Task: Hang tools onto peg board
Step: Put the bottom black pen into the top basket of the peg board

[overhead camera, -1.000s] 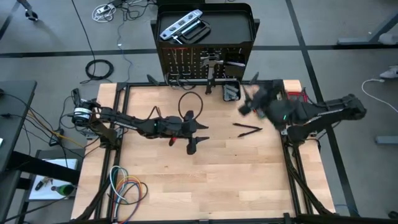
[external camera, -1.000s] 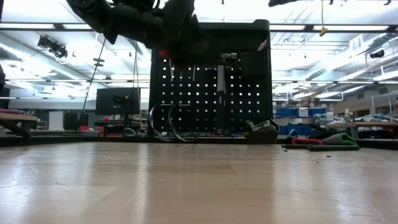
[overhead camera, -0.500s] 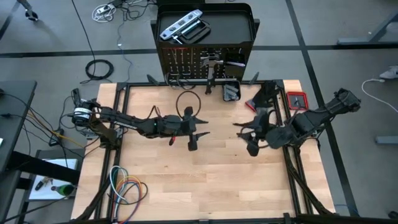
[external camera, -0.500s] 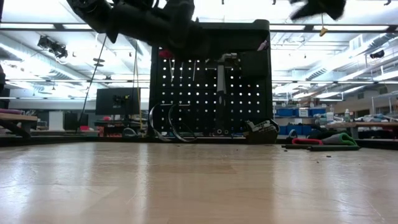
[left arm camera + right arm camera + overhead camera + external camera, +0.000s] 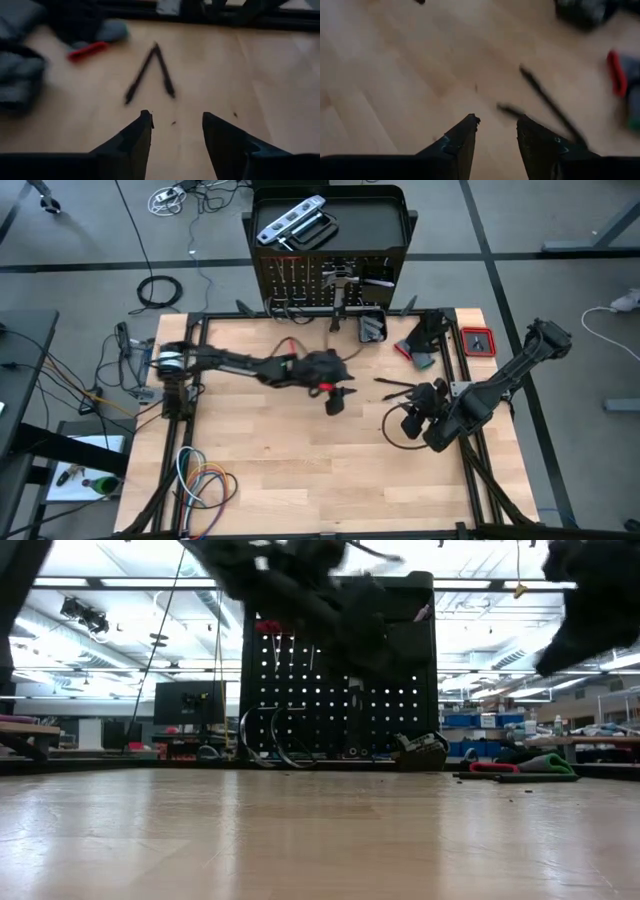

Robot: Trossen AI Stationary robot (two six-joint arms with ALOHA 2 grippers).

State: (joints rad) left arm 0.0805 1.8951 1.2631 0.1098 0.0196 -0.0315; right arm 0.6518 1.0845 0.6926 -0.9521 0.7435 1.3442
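now both arms have swung in on the thin dark v-shaped tool [image 5: 398,389] lying just ahead of the left gripper [image 5: 175,131], jaws apart, empty; right gripper [image 5: 496,134] likewise. black perforated peg board [image 5: 330,285] beyond; pickup likely.

The light wooden bench [image 5: 300,470] is framed by black rails. A pair of thin dark tools [image 5: 400,388] lies crossed in a V on its right half. At the far edge sit a small grey tool [image 5: 372,328] just beside the peg board's foot, thin dark cable loops [image 5: 268,738], and, toward the right corner, a pair of dark gloves with red- and green-edged cuffs. A coil of coloured cables [image 5: 203,481] rests at the near left corner.
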